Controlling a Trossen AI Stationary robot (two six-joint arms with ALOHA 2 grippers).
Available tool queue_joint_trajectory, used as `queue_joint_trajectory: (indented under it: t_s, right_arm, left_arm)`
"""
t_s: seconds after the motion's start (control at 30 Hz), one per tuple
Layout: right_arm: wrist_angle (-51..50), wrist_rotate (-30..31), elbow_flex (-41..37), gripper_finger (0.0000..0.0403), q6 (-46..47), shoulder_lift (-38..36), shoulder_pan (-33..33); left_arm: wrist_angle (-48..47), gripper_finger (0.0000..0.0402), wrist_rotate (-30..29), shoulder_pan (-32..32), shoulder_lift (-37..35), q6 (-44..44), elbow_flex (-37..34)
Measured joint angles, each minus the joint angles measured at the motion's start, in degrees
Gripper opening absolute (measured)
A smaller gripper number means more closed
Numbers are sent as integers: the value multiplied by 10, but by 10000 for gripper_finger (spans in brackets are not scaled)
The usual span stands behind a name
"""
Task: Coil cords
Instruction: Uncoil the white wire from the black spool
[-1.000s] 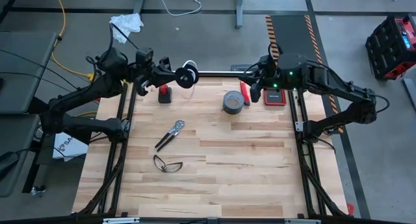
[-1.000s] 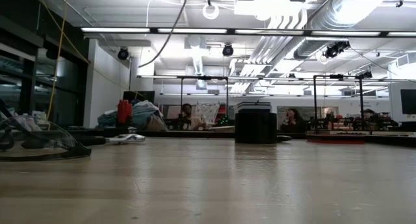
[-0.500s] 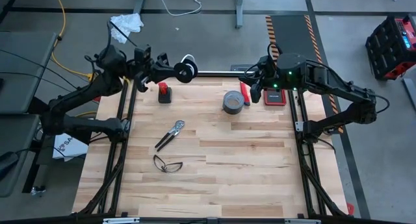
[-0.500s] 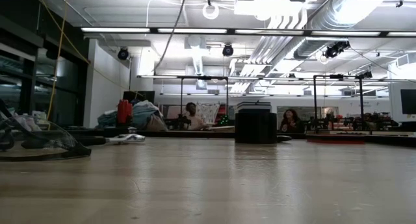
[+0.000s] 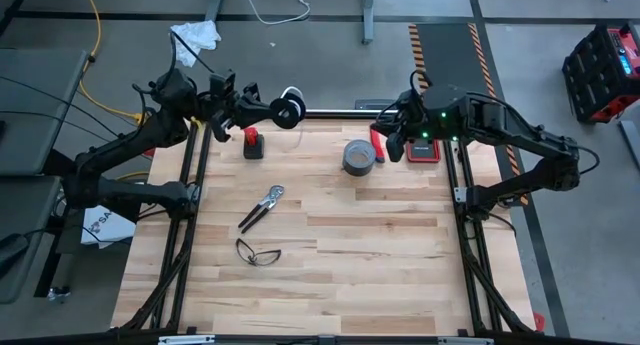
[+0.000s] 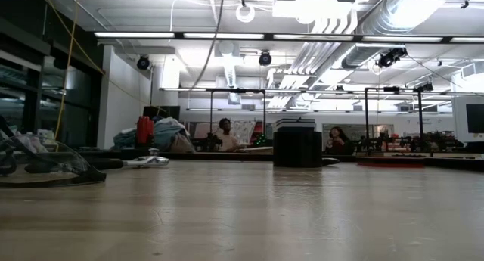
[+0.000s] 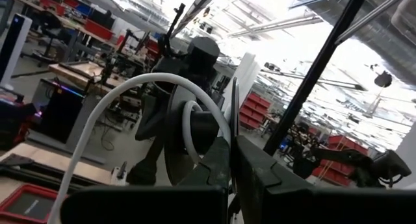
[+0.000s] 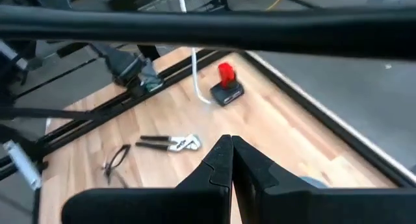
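Observation:
A small black round spool (image 5: 288, 112) with a thin white cord (image 7: 130, 100) wound on it is held in the air over the table's far edge, left of the middle. My left gripper (image 5: 270, 112) is shut on it. A loose run of the cord hangs down in the right wrist view (image 8: 195, 74). My right gripper (image 5: 386, 137) is shut and empty, above the far right part of the table beside the grey tape roll (image 5: 358, 156). My left gripper pinches the rim of the spool's black disc (image 7: 224, 143) between its two fingers. The fingers come about level from the table's left side. The spool is lifted clear of the table, and a loop of white cord arches around it.
On the wooden table lie a red-and-black block (image 5: 254, 143), pliers (image 5: 262, 206), glasses (image 5: 258, 252), a red-handled tool (image 5: 377, 142) and a red flat case (image 5: 423, 148). A black frame bar (image 5: 330, 111) runs along the far edge. The near half is bare wood but for the glasses.
My left gripper has drawn the spool a little toward the table's far edge, still shut on it.

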Motion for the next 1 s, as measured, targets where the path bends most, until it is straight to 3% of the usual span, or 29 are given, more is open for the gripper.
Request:
queue_joint_trajectory:
  t_s: [0.2, 0.5, 0.7, 0.83, 1.0]
  right_arm:
    - [-42, -42, 0, 0, -2, -3, 1]
    - [-43, -6, 0, 0, -2, -14, 9]
    - [30, 0, 0, 0, -35, -6, 9]
    - [127, -48, 0, 0, -77, 16, -5]
    - [286, -195, 0, 0, -94, 59, -21]
  left_arm:
    - [-1, 3, 29, 0, 0, -11, 0]
    - [-3, 3, 31, 0, 0, -15, 0]
    - [1, 3, 6, -4, 23, -32, 0]
    - [98, 3, 29, -29, 56, -107, 0]
    - [266, 3, 20, -70, 98, -203, 1]
